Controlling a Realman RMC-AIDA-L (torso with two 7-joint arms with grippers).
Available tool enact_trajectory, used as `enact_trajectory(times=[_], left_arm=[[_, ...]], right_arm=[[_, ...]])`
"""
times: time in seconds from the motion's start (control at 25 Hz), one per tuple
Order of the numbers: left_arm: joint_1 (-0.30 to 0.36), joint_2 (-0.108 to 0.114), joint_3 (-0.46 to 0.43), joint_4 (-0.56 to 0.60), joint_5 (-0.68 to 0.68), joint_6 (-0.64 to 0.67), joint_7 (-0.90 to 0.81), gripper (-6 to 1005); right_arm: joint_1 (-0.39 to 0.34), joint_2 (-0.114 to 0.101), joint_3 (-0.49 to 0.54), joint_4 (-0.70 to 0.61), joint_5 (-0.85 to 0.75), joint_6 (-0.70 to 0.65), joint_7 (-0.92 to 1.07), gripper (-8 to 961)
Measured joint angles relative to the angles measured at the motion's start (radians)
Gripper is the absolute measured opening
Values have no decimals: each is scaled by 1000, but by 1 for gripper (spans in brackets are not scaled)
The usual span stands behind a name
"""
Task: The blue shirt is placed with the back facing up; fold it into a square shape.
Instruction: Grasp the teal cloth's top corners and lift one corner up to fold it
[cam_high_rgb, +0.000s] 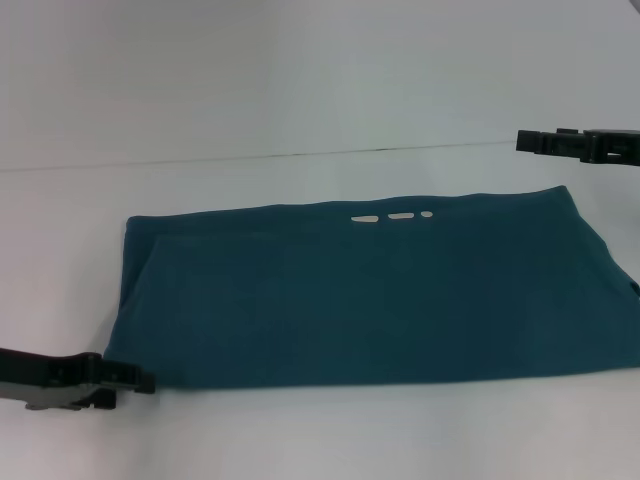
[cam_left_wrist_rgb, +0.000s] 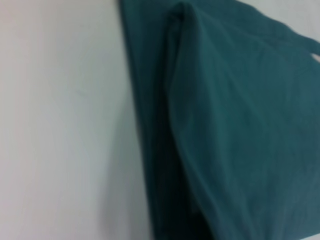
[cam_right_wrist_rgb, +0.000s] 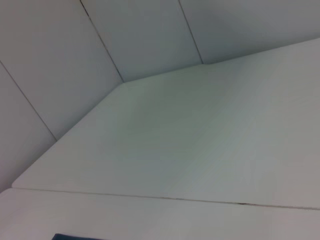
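The large dark teal-blue shirt (cam_high_rgb: 370, 300) lay folded across the white table (cam_high_rgb: 300, 430). The left gripper (cam_high_rgb: 148, 381) sat at its near-left corner, the right gripper (cam_high_rgb: 520, 141) raised far right; finger states unclear.

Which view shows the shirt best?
The head view: the whole folded shirt lies flat on the table. The left wrist view shows only its layered edge; the right wrist view shows just a sliver.

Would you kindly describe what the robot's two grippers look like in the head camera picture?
Both are black, flat, elongated pieces. The left gripper has a greyish bracket-like part beneath its body. The right gripper is a slim black bar with small stepped bumps along its top. No cables or markings show.
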Motion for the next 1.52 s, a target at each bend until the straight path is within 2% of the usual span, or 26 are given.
enact_trajectory(times=[0.52,1.52], left_arm=[[-27,4,42,-28,17,-43,-15,691],[-90,9,45,-71,58,-97,-26,691]], right_arm=[[3,-2,4,0,0,0,1,846],[5,-5,6,0,0,8,3,834]])
